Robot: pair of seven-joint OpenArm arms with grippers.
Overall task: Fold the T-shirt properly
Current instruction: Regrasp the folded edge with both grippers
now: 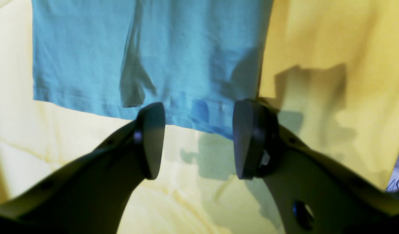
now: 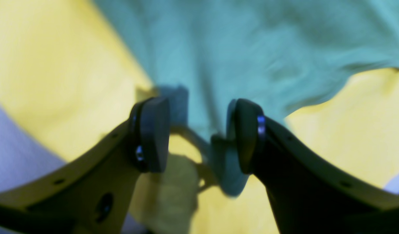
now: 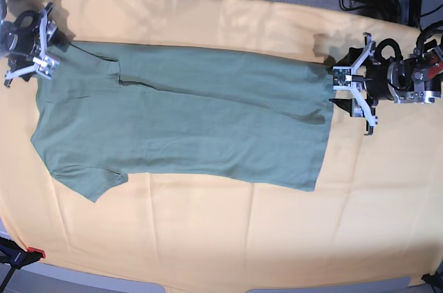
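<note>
Cotton, thin and limp: that is how I judge the T-shirt (image 3: pixel 187 123), and it should weigh next to nothing, sag wherever I lift it, and crease rather than slip. It lies flat across the orange-yellow cloth (image 3: pixel 228 231), hem toward my left arm and shoulders toward my right, with the far long side apparently already turned in over the body and one sleeve (image 3: pixel 90 179) spread at the near edge.

My left gripper (image 1: pixel 197 139) stands open at the hem (image 1: pixel 98 107), jaws well apart and nothing between them; in the left wrist view the hem's edge runs just past the two pads, with the shirt's corner beside the right-hand pad. My right gripper (image 2: pixel 199 136) is open too, and the shoulder end of the fabric comes down between its jaws in the right wrist view, though that picture is blurred and I cannot tell whether either pad touches it.

Stitched edges are the place to take hold, I think: the doubled hem at my left, the shoulder seam at my right, since they are the firmest parts. A pinch must catch every layer. The risk is snagging the cloth underneath along with the shirt.
</note>
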